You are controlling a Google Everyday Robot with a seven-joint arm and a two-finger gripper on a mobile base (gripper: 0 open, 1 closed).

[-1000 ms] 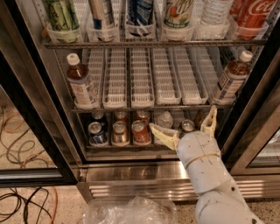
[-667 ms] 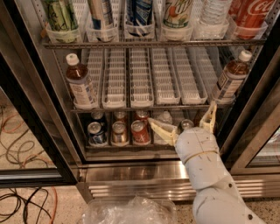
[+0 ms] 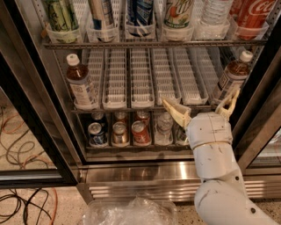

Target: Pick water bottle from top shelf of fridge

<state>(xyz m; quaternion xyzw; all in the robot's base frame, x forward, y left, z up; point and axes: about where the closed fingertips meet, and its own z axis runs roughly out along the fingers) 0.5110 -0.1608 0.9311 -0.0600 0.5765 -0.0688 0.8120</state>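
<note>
The water bottle (image 3: 215, 13) is a clear ribbed bottle on the top shelf (image 3: 153, 44), between a green-label soda bottle (image 3: 179, 13) and a red cola bottle (image 3: 250, 15); only its lower part shows. My gripper (image 3: 203, 108) is open and empty, well below that shelf, in front of the right end of the middle rack. Its left finger (image 3: 175, 113) lies before the white slatted lanes, and its right finger (image 3: 229, 103) is near a brown-drink bottle (image 3: 232, 79). The fridge (image 3: 39, 127) stands open, with its black frame at the left.
A second brown-drink bottle (image 3: 81, 85) stands at the left of the middle rack. Cans (image 3: 118, 132) and a small clear bottle (image 3: 164, 127) fill the bottom rack. The steel louvred base (image 3: 140, 180) is below. Cables (image 3: 22, 202) and crumpled plastic (image 3: 131, 213) lie on the floor.
My gripper has risen and moved a little to the right, from in front of the can rack to the level of the middle rack. It stays open.
</note>
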